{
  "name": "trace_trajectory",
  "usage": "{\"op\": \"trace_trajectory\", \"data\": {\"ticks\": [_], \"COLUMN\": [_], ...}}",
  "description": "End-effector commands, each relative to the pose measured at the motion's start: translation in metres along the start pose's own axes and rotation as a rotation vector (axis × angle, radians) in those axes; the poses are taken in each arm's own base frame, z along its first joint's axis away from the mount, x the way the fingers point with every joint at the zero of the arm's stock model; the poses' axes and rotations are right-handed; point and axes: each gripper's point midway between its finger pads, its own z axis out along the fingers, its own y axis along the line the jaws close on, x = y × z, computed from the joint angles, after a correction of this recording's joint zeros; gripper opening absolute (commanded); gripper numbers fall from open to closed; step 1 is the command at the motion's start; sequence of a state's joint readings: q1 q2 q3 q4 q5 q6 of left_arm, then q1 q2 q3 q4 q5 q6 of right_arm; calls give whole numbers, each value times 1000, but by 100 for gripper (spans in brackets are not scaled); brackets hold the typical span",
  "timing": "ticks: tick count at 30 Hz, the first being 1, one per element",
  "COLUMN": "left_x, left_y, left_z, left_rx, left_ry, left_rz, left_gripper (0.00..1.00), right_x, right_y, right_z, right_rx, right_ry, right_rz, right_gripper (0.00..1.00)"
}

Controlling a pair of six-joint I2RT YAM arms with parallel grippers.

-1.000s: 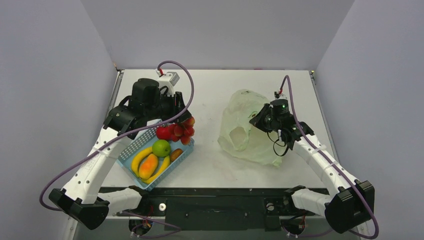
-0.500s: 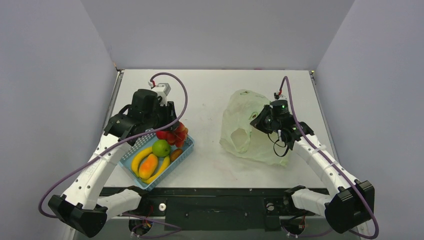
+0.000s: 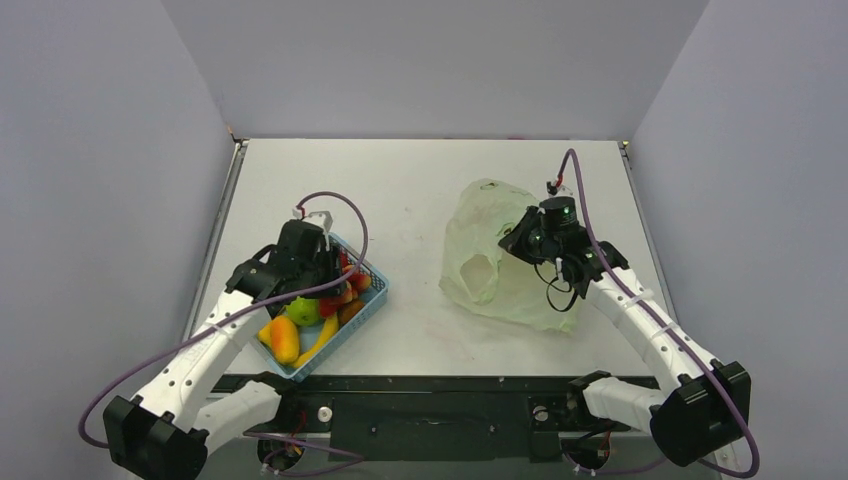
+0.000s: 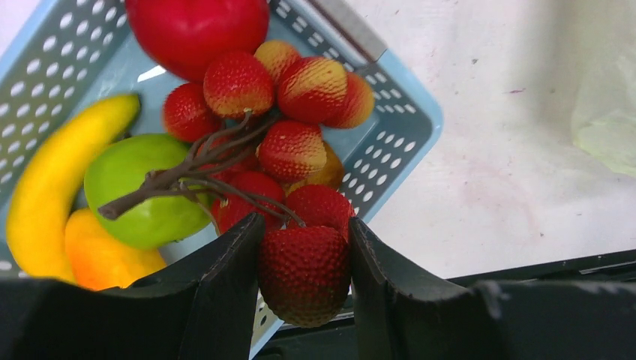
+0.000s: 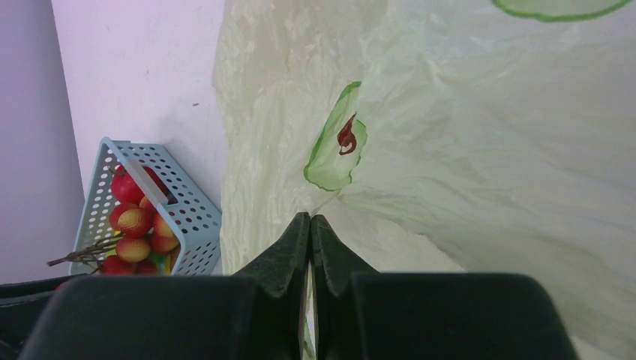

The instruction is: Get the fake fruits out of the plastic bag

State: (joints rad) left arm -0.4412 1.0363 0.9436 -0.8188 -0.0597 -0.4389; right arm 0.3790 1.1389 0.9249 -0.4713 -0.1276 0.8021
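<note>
Berry cluster (image 4: 289, 146) is clamped by its lowest berry between the jaws of the left gripper (image 4: 305, 229). The other berries and the brown stem are spread over the blue lattice basket (image 4: 401, 124), against a light green round fruit (image 4: 139, 191) beside a yellow banana (image 4: 45, 199). The plastic bag (image 3: 490, 270), crumpled on the white table (image 3: 420, 180) well apart from the basket, is pinched in a fold by the tightly closed right gripper (image 5: 310, 223).
</note>
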Motion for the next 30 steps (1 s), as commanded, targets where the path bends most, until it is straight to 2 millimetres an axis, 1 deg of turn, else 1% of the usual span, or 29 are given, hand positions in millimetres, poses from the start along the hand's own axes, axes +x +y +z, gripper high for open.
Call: {"op": "trace_trajectory", "data": {"ticks": [1,2,3,4,5,6,7,8,9,10,11,12,13,14,15,16,18,19,20,21,22,23,24,25,26,27,28,29,30], "left_x": [-12,-11,-9,-8,-9,-9,-13,-15,-20,-23,-30,-35,-38,-43,-45,-49,-52,-52,-55,-55,-57,-57,-58,-57,-58,-59,-59,-58,-67], "left_y": [9,10,15,18,22,25,28,31,31,33,32,31,31,29,29,27,23,18,14,6,1,-9,-15,-28,-37,-55,-64,-83,-97], "left_z": [-8,-8,-7,-7,-7,-9,-12,-14,-19,-23,-30,-38,-42,-50,-55,-63,-74,-77,-84,-87,-92,-95,-98,-102,-105,-109,-111,-114,-121], "left_rx": [-23,-30,-49,-59,-84,-99,-117,-135,-135,-143,-137,-129,-126,-116,-110,-98,-70,-41,-15,32,63,114,148,224,270,372,426,535,614], "left_ry": [-132,-137,-144,-147,-153,-153,-169,-177,-197,-209,-236,-263,-275,-300,-313,-333,-353,-349,-364,-360,-369,-363,-366,-360,-362,-363,-359,-352,-381], "left_rz": [-95,-107,-110,-116,-120,-120,-119,-118,-116,-115,-113,-113,-106,-107,-102,-103,-93,-88,-81,-72,-66,-58,-54,-41,-34,-15,-16,-1,-17], "left_gripper": [0,0,1,4,11,15,25,30,40,45,53,58,66,70,78,85,93,95,97,97,97,97,97,97,97,97,97,97,97], "right_x": [-22,-19,-23,-21,-21,-20,-21,-20,-20,-24,-24,-29,-31,-35,-38,-40,-44,-44,-42,-42,-38,-39,-33,-34,-30,-26,-26,-24,-25], "right_y": [37,42,49,58,61,70,73,80,85,91,96,103,108,115,120,125,135,140,142,146,144,149,145,149,144,137,136,131,128], "right_z": [-11,-9,-11,-10,-9,-8,-8,-6,-4,-5,-2,-3,1,0,5,6,13,16,17,20,21,17,16,11,7,3,-5,-10,-22], "right_rx": [-87,-97,-111,-124,-124,-137,-138,-144,-153,-166,-175,-190,-202,-218,-230,-241,-265,-276,-274,-279,-268,-284,-267,-275,-256,-233,-235,-222,-227], "right_ry": [-60,-51,-60,-53,-55,-51,-58,-55,-54,-65,-65,-75,-80,-90,-98,-103,-104,-91,-77,-68,-50,-45,-16,-11,7,28,21,26,12], "right_rz": [-42,-57,-65,-82,-88,-99,-101,-108,-109,-108,-104,-101,-92,-88,-78,-73,-67,-73,-89,-102,-133,-152,-193,-217,-258,-275,-302,-313,-328], "right_gripper": [0,0,0,0,0,0,0,0,1,2,3,5,6,8,9,12,19,21,24,30,33,40,43,47,49,53,54,57,59]}}
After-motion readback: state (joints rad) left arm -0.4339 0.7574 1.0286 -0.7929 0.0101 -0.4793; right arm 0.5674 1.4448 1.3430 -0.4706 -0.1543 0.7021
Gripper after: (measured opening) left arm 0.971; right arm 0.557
